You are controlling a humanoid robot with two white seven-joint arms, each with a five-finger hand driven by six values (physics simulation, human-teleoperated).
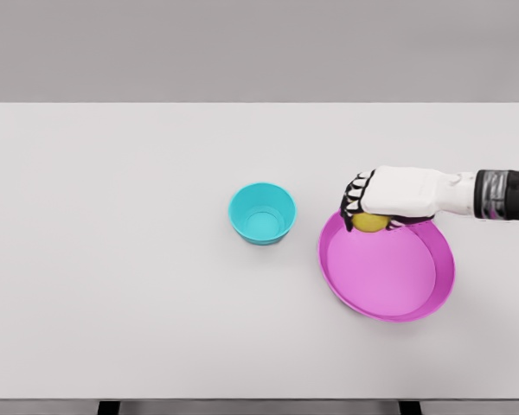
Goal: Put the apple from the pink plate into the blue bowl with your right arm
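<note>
Fingers [355,201] curled round yellow apple [369,222], right hand [396,197] gripping it at pink plate [432,290] far rim; blue bowl [261,213] sits just left.

A white surface [112,259] holds a blue bowl [261,213] and a pink plate [387,264]. The bowl sits just left of the plate. The right robot hand [374,206] comes in from the right side. It reaches over the far edge of the plate. Its fingers [355,197] curl around a yellow apple [369,222] there.
</note>
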